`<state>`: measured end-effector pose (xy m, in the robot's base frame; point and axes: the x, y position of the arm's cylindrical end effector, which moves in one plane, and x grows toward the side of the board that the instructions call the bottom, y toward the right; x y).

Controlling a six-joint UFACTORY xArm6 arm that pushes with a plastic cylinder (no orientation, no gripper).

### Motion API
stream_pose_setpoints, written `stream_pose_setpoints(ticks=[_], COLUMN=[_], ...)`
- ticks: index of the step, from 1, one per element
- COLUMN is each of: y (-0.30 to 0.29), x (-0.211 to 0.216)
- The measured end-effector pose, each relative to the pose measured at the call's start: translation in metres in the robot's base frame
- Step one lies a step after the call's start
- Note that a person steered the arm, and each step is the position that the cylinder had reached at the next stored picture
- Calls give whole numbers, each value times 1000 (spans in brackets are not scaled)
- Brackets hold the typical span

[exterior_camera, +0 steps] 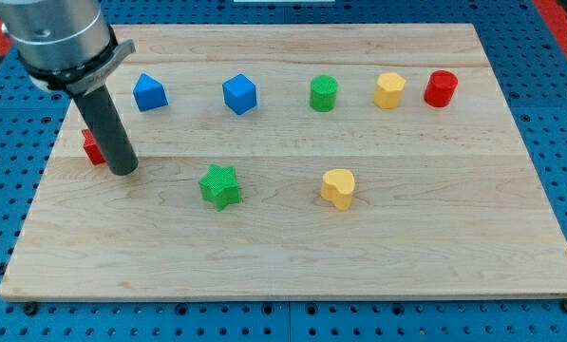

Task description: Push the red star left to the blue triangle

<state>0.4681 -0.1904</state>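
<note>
The red star [92, 147] lies near the board's left edge, mostly hidden behind my rod. Only its left part shows. My tip [123, 172] rests on the board just right of and below the star, touching or nearly touching it. The blue triangle [150, 92] lies above and to the right of the star, near the view's top left. It stands apart from both the star and the rod.
A blue cube [239, 94], green cylinder [324, 93], yellow block [389, 91] and red cylinder [441, 88] line the top. A green star [219, 185] and a yellow heart [339, 188] lie mid-board. The wooden board [292, 266] sits on blue pegboard.
</note>
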Motion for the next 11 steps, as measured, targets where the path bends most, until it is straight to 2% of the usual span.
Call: stream_pose_setpoints(ticks=[2,3,4,5,6,8,10,11], y=[-13,19,2,-60,-34,-88,-92,-77], x=[-58,-16,-9,-41,-32,-40,-74,-76])
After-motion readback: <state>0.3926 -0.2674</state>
